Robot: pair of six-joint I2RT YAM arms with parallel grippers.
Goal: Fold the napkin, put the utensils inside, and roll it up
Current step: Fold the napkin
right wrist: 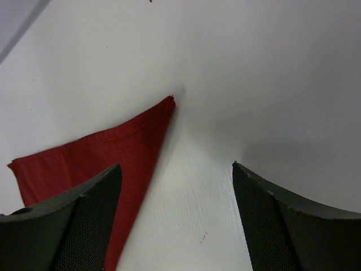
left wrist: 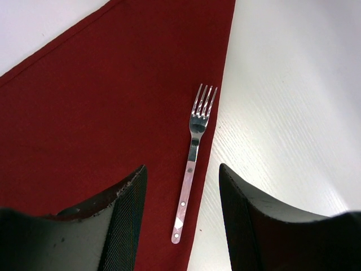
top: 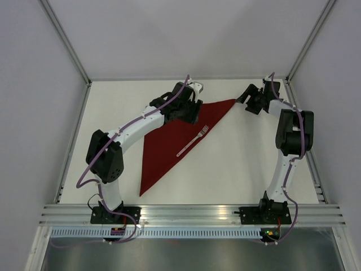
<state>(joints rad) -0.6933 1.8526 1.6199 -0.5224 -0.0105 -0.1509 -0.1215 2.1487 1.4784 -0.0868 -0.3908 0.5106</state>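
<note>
The dark red napkin [top: 169, 144] lies folded into a long triangle on the white table, one tip at the far right and one near the front. A fork [top: 193, 141] with a pinkish handle lies on it along its right folded edge, also in the left wrist view [left wrist: 192, 164]. My left gripper [top: 189, 113] hovers open over the napkin's far part, the fork's handle well below its fingers [left wrist: 127, 214]. My right gripper [top: 248, 99] is open and empty just right of the napkin's far tip [right wrist: 163, 110].
The white table [top: 242, 164] is walled by grey panels at the back and sides. An aluminium rail [top: 192, 213] runs along the near edge, where both arm bases are bolted.
</note>
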